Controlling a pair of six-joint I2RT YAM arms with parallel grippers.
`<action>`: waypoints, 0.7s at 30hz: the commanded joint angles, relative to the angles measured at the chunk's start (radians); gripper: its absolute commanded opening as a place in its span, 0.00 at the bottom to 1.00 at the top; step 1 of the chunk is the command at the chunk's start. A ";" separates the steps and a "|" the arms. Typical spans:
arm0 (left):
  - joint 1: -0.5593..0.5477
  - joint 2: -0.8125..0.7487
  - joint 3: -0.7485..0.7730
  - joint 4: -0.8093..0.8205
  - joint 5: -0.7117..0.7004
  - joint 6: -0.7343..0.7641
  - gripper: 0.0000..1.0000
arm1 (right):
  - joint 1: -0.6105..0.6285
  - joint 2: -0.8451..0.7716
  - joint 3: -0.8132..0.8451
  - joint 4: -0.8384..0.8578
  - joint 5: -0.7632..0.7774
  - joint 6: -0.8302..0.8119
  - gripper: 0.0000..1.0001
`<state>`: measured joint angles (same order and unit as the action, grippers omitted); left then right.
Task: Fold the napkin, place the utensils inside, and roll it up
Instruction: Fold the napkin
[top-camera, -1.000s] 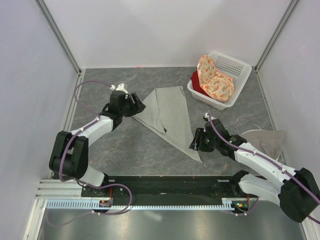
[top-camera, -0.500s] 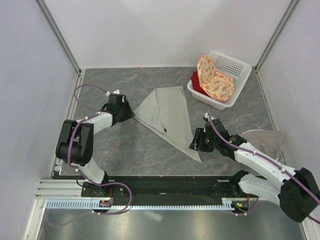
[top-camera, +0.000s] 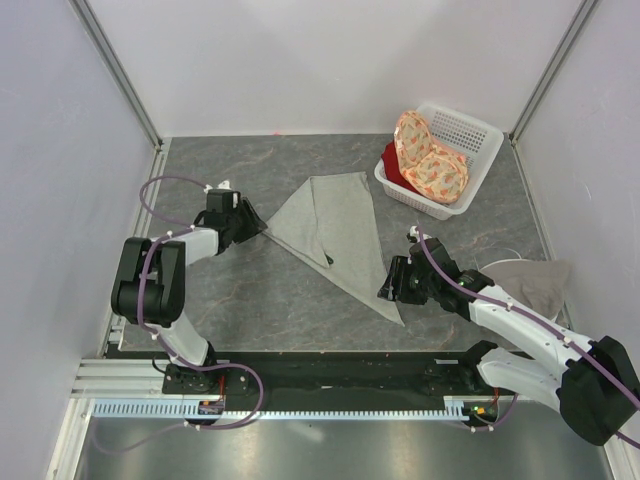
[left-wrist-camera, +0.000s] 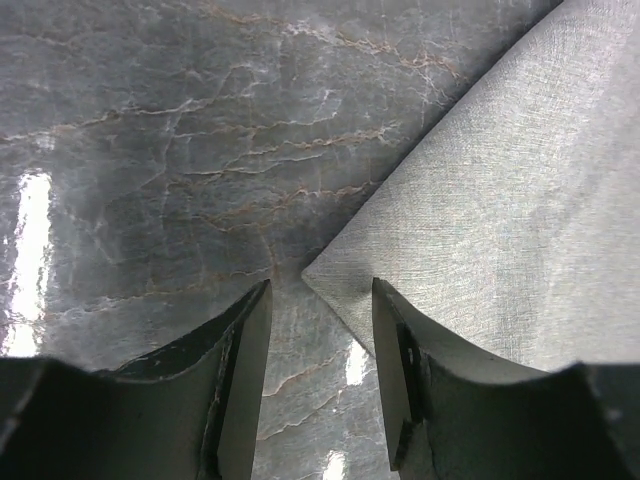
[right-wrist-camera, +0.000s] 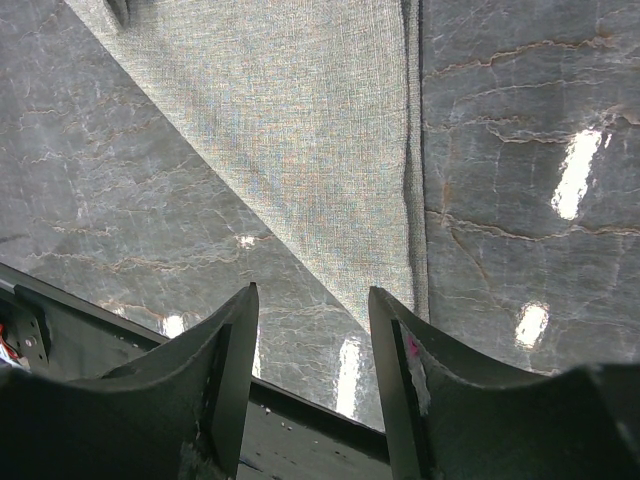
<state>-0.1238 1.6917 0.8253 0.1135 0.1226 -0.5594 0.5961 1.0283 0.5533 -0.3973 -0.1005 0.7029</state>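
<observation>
Two tools, both spread open and empty: the left tool (left-wrist-camera: 320, 290) sits low at the left corner of the napkin (left-wrist-camera: 500, 200); the right tool (right-wrist-camera: 310, 295) hangs over its near tip. It lies folded in a triangle on the table (top-camera: 250, 300). A shallow pinch could catch one layer only, pulling the fold apart.

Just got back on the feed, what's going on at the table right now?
The napkin lies flat on the table, folded into a rough triangle. The left tool is open with the cloth's left corner between its fingers, and the right tool is open over the near tip. Neither is gripping yet. No utensil is clearly visible, so the job looks to be at the folding stage.
</observation>
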 joint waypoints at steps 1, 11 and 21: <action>0.047 0.020 -0.002 0.115 0.110 -0.059 0.52 | -0.002 -0.005 0.002 0.006 -0.010 0.007 0.56; 0.049 0.069 0.003 0.152 0.193 -0.082 0.47 | -0.004 0.007 0.008 0.006 -0.011 0.001 0.57; 0.047 0.066 -0.037 0.167 0.210 -0.089 0.08 | -0.002 0.010 0.010 0.008 -0.001 -0.008 0.57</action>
<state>-0.0742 1.7573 0.8101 0.2363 0.3023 -0.6292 0.5961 1.0313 0.5533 -0.3977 -0.1051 0.7021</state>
